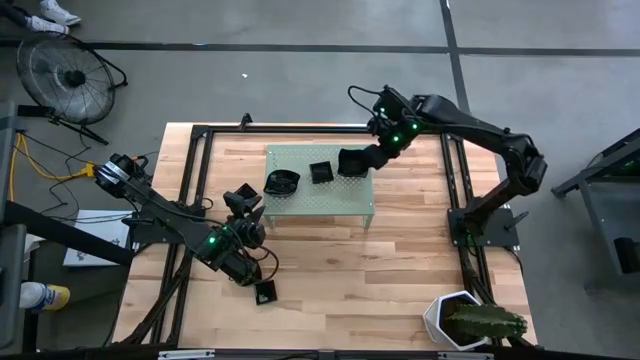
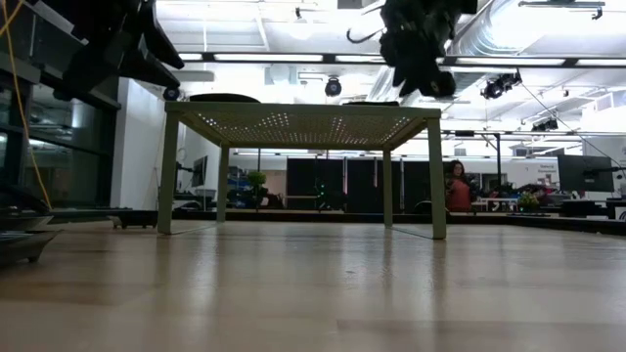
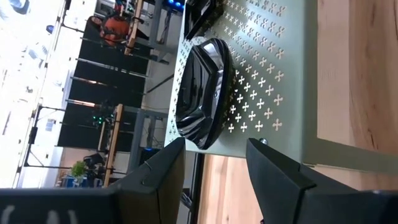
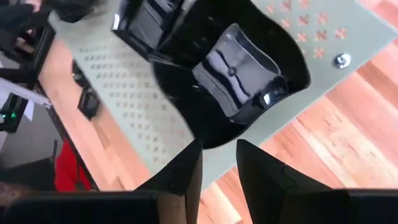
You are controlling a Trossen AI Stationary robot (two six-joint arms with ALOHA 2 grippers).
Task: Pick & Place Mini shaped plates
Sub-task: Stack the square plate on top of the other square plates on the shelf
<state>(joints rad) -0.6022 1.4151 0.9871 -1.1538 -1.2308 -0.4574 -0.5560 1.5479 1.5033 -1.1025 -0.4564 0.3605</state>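
A pale green perforated stand (image 1: 320, 205) is on the wooden table. A rounded glossy black dish (image 1: 283, 182) and a small square dish (image 1: 321, 172) rest with their bases on its top. A third, wavy-edged black plate (image 1: 352, 162) is at my right gripper (image 1: 372, 156), which is partly open over the stand's far right part. My left gripper (image 1: 243, 202) is open at the stand's left end, its fingers level and pointing at the rounded dish (image 3: 202, 93) without touching it. Another small black dish (image 1: 265, 291) lies on the wood near my left arm. My right gripper (image 4: 219, 163) holds nothing; its two fingers are apart, and the wavy-edged plate is beyond their free ends. The fingers come slanting down from the table's far right side. The plate (image 4: 230, 74) rests on the stand's top (image 4: 124, 87).
A white hexagonal pot with a green plant (image 1: 462, 320) stands at the table's near right corner. The black frame rails (image 1: 455, 190) run along both sides of the table. Open wood lies in front of the stand. A person in red (image 2: 457, 191) is far behind in the room.
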